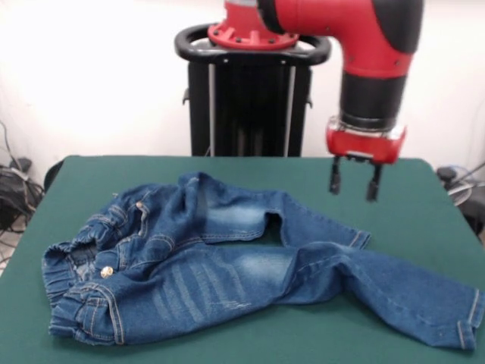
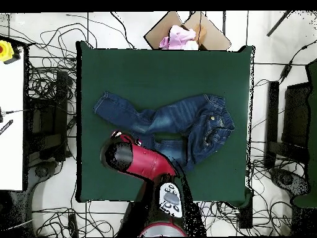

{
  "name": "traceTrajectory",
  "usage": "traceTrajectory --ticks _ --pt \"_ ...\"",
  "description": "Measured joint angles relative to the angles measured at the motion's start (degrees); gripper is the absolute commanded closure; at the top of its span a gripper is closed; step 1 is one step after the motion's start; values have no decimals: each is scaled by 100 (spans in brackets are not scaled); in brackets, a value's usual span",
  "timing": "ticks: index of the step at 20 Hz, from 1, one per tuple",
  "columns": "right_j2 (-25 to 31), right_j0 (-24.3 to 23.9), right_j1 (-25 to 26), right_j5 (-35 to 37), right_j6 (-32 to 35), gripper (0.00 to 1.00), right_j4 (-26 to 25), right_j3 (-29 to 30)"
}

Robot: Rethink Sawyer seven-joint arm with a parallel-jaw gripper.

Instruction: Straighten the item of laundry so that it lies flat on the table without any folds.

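The small blue denim jeans (image 1: 227, 265) lie crumpled on the dark green table (image 1: 91, 174), waistband at the left and front side up with a brass button. One leg runs out to the right front corner. The other leg is bunched and twisted behind it, its hem near the middle right. My gripper (image 1: 353, 180) hangs open and empty above the table, just behind that hem and not touching the cloth. In the overhead view the jeans (image 2: 176, 121) lie mid-table (image 2: 155, 68), and my red arm (image 2: 133, 158) hides the gripper.
The black pedestal (image 1: 250, 98) stands behind the table's far edge. A cardboard box with pink cloth (image 2: 184, 34) sits off the table's far side in the overhead view. Cables (image 2: 43, 93) cover the floor around the table.
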Motion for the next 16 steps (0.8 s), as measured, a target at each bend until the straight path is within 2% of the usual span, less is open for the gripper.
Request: traceTrajectory --ticks 5,12,16 --pt "-372 37 364 -642 0 0 -565 410" --pt "-1088 375 937 -1137 0 0 -681 732" --pt "-1286 325 1243 -1533 0 0 -738 844"
